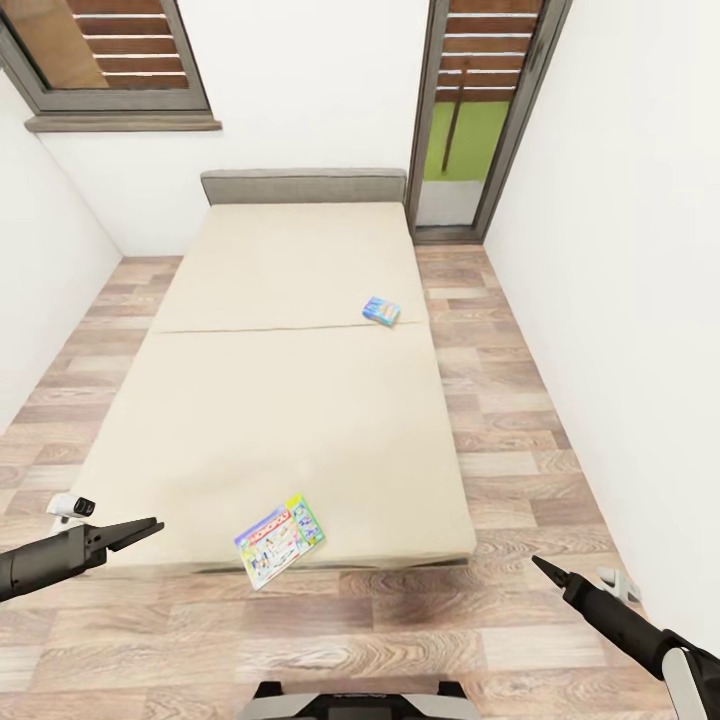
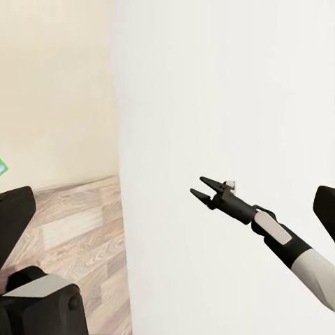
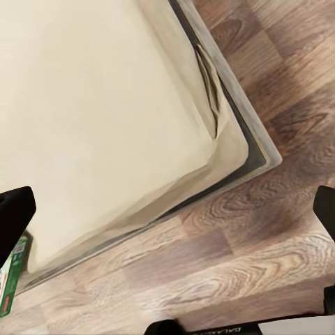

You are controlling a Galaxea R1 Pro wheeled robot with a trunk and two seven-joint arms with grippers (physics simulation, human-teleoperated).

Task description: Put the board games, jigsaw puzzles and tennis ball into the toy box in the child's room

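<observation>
A bed (image 1: 270,380) runs lengthwise away from the robot, its headboard (image 1: 303,186) against the far wall between a window (image 1: 110,60) at left and a glazed door (image 1: 480,120) at right. One board game (image 1: 280,540) lies at the mattress's near edge; a smaller board game (image 1: 381,311) rests farther back, near the right side.

My right pincer (image 1: 540,563) is open — gap clear. At one o'clock, the small blue game (image 1: 381,311) — print too tiny to read.

No legible text; board game (image 1: 280,540) print too small.
</observation>
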